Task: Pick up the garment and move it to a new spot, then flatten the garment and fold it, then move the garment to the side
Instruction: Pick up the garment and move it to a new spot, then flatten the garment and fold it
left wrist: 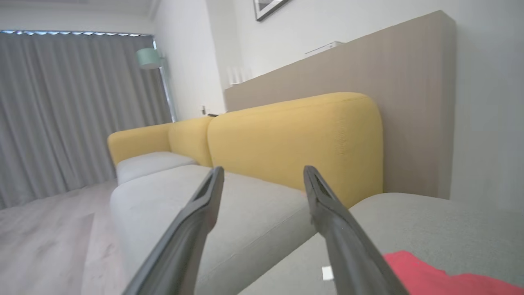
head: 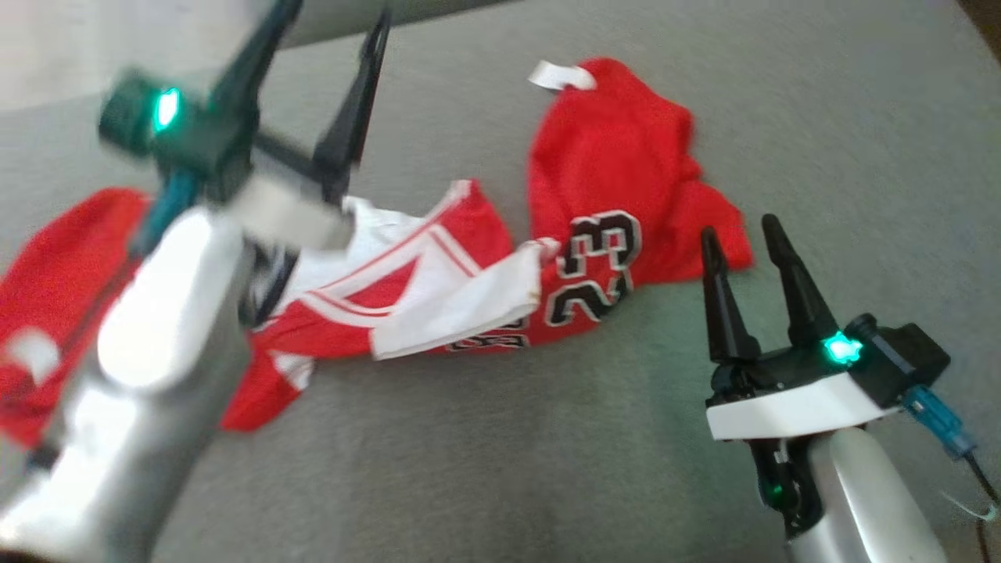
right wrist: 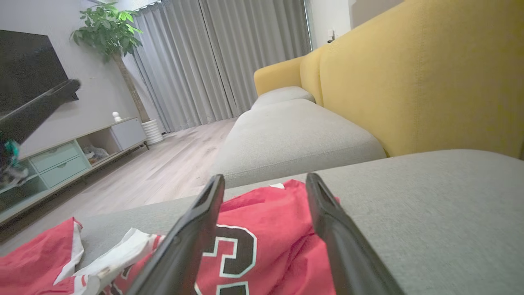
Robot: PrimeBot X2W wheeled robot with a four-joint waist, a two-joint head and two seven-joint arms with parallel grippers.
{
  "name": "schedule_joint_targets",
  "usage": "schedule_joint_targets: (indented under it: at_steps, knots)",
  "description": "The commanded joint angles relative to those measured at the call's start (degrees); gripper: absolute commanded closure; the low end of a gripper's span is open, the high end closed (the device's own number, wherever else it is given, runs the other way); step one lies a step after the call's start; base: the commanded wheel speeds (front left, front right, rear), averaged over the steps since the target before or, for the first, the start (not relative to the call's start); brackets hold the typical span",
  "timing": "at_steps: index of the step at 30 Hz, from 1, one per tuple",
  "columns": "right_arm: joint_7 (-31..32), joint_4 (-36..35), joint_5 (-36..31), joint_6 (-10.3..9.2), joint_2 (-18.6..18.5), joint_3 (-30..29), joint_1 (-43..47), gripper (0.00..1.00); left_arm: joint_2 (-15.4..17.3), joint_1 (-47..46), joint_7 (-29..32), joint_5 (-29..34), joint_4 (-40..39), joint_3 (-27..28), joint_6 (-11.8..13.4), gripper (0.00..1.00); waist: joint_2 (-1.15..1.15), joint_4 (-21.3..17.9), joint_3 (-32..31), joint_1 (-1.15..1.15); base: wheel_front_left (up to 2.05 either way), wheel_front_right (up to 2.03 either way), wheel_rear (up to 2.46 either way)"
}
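- Left pincer open, empty, above the crumpled red jersey numbered 23.
- Right pincer open, empty, beside the jersey's edge on the grey sofa cushion.

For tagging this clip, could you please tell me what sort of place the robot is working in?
Most likely a home living room: a yellow-backed sofa, a TV above a low cabinet, and a potted plant beside grey curtains.
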Motion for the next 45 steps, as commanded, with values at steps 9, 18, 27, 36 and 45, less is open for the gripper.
schedule_joint_targets:
  at_steps: [9, 18, 27, 36, 45]
  knots:
    - [-0.4, -0.6, -2.4, -0.04, -0.2, -2.1, 2.4, 0.0, -0.3, 25.2, -0.2, -1.4, -16.5, 11.5, 8.1, 0.0, 0.0, 9.9, -6.0, 0.0, 0.0, 0.0, 0.0]
    - [-0.4, -0.5, -4.8, -0.04, -0.2, -2.4, 3.7, 0.0, -7.4, 36.9, -0.2, 2.5, -21.0, 17.3, 7.3, 0.0, 0.0, 14.7, -6.7, 0.0, 0.0, 0.0, 0.0]
    - [-0.4, 7.5, -6.9, -0.04, -0.2, 4.7, 1.0, 0.0, -11.8, 37.5, -0.2, 5.9, -18.6, 19.4, 3.1, 0.0, 0.0, 18.7, -5.8, 0.0, 0.0, 0.0, 0.0]
    - [-0.1, 13.0, -2.7, -0.04, -0.2, 8.7, -1.5, 0.0, -13.7, 38.2, -0.2, 7.8, -17.4, 21.9, 0.9, 0.0, 0.0, 19.8, -5.4, 0.0, 0.0, 0.0, 0.0]
    - [-0.3, 13.4, -0.3, -0.04, -0.2, 10.5, -3.7, 0.85, -14.7, 38.0, -0.2, 9.2, -16.8, 23.4, -0.1, 0.0, 0.0, 19.5, -4.9, 0.0, 0.0, 0.0, 0.0]
